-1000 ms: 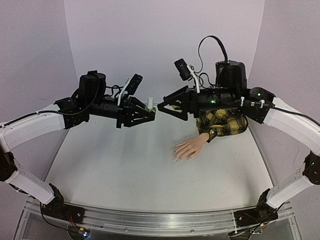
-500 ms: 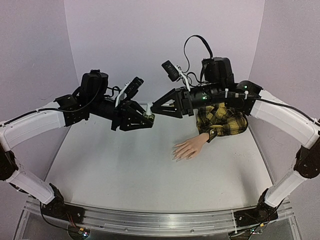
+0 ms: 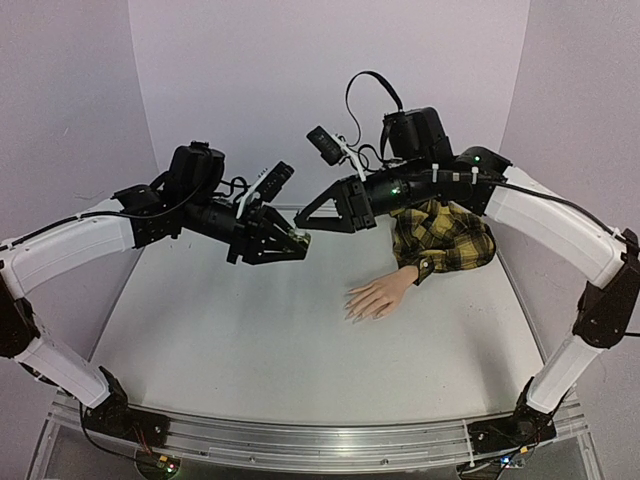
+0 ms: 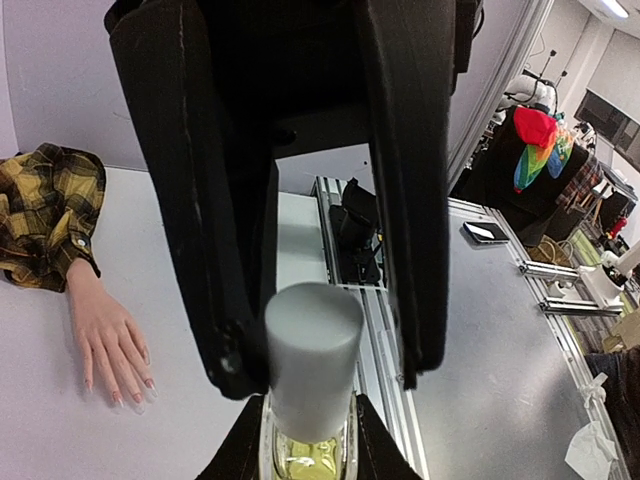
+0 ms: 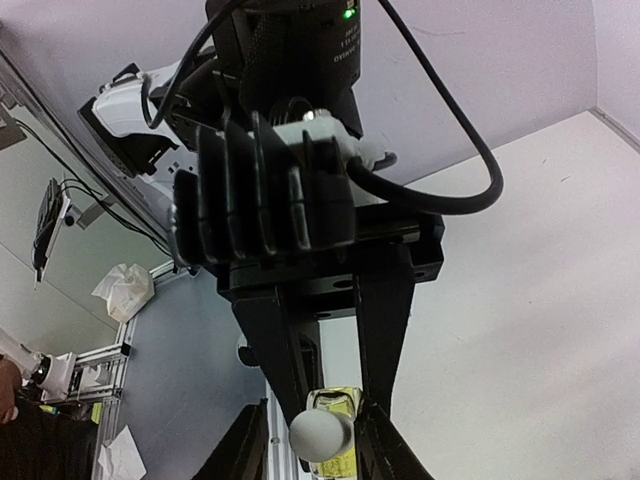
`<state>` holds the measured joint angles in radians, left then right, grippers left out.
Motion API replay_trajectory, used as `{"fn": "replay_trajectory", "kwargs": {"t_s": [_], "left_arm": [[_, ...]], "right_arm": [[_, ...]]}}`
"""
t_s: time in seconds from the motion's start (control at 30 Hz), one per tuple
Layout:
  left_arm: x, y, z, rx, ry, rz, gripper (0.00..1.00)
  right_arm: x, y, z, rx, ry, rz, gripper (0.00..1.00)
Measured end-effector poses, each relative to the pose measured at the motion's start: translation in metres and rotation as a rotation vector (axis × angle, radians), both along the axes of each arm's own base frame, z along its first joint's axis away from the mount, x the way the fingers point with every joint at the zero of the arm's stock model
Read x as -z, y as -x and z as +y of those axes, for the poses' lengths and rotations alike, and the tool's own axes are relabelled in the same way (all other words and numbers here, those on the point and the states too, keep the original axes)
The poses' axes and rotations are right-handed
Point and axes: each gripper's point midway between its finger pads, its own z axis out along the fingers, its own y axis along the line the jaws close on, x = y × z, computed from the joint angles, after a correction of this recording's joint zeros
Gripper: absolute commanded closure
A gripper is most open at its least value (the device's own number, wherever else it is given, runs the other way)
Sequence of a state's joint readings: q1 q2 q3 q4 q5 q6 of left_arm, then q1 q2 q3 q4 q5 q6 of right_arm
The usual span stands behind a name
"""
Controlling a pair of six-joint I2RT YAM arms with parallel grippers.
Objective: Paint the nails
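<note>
A skin-coloured mannequin hand (image 3: 376, 297) in a yellow-and-black plaid sleeve (image 3: 445, 240) lies palm down on the table. Its nails (image 4: 133, 398) point towards the near left. Above the table's middle, my left gripper (image 3: 297, 240) is shut on a small yellowish bottle (image 4: 308, 452) with a white cap (image 4: 312, 368). My right gripper (image 3: 303, 222) meets it from the right, its fingers (image 4: 408, 200) on either side of the cap (image 5: 320, 435). A gap still shows on one side of the cap, so the jaws are narrow but open.
The white table (image 3: 250, 340) is walled by pale purple panels at the back and sides. An aluminium rail (image 3: 320, 432) with both arm bases runs along the near edge. The hand and sleeve lie right of centre, below the right arm.
</note>
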<state>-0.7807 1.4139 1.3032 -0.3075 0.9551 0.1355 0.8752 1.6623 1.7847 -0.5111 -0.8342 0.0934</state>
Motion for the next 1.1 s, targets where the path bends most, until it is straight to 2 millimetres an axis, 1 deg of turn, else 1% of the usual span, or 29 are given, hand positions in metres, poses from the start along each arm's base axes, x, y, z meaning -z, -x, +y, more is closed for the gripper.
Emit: {"fn": "replay_trajectory", "kwargs": {"t_s": [0.1, 0.2, 0.23, 0.27, 0.33, 0.37, 0.4, 0.43, 0.47, 0.5, 0.57, 0.63, 0.77, 0.83, 0.87, 1.0, 1.1], "left_arm": [[0.001, 0.000, 0.000, 0.002, -0.002, -0.002, 1.00], [0.002, 0.002, 0.000, 0.003, -0.011, 0.013, 1.00], [0.003, 0.003, 0.001, 0.001, -0.019, 0.032, 0.99], [0.004, 0.003, 0.001, -0.001, -0.028, 0.052, 0.90], [0.005, 0.003, 0.002, -0.007, -0.035, 0.061, 0.63], [0.005, 0.003, 0.002, -0.009, -0.038, 0.063, 0.55], [0.006, 0.002, 0.002, -0.013, -0.038, 0.056, 0.33], [0.007, 0.000, 0.002, -0.026, -0.042, 0.050, 0.20], [0.008, -0.003, 0.001, -0.039, -0.047, 0.042, 0.12], [0.008, -0.005, 0.001, -0.053, -0.051, 0.034, 0.07], [0.008, -0.009, 0.003, -0.085, -0.056, 0.014, 0.03], [0.005, -0.011, 0.010, -0.123, -0.056, -0.010, 0.02], [-0.007, -0.017, 0.035, -0.223, -0.050, -0.061, 0.03], [-0.014, -0.026, 0.051, -0.305, -0.047, -0.096, 0.03], [-0.018, -0.031, 0.059, -0.355, -0.046, -0.118, 0.03], [-0.030, -0.056, 0.096, -0.621, -0.033, -0.230, 0.02], [-0.037, -0.073, 0.130, -0.844, -0.008, -0.313, 0.01]], "right_arm": [[0.005, 0.001, 0.002, -0.004, 0.015, 0.001, 0.82], [0.007, 0.001, 0.001, -0.004, 0.025, -0.014, 0.98], [0.007, 0.000, 0.001, -0.002, 0.027, -0.029, 1.00], [0.008, -0.001, 0.001, -0.001, 0.029, -0.046, 1.00], [0.009, -0.002, 0.002, 0.003, 0.034, -0.065, 1.00], [0.010, -0.002, 0.002, 0.004, 0.036, -0.070, 1.00], [0.010, -0.004, 0.002, 0.017, 0.041, -0.074, 1.00], [0.012, -0.006, 0.002, 0.029, 0.048, -0.073, 1.00], [0.015, -0.009, 0.002, 0.051, 0.058, -0.077, 1.00], [0.019, -0.013, 0.000, 0.078, 0.072, -0.082, 1.00], [0.032, -0.019, -0.006, 0.135, 0.109, -0.086, 1.00], [0.046, -0.023, -0.014, 0.191, 0.146, -0.091, 1.00], [0.075, -0.029, -0.030, 0.294, 0.228, -0.133, 1.00], [0.087, -0.025, -0.031, 0.321, 0.254, -0.181, 1.00], [0.094, -0.020, -0.029, 0.325, 0.264, -0.205, 1.00], [0.136, 0.015, -0.014, 0.276, 0.305, -0.281, 1.00], [0.170, 0.045, -0.004, 0.228, 0.334, -0.338, 1.00]]}}
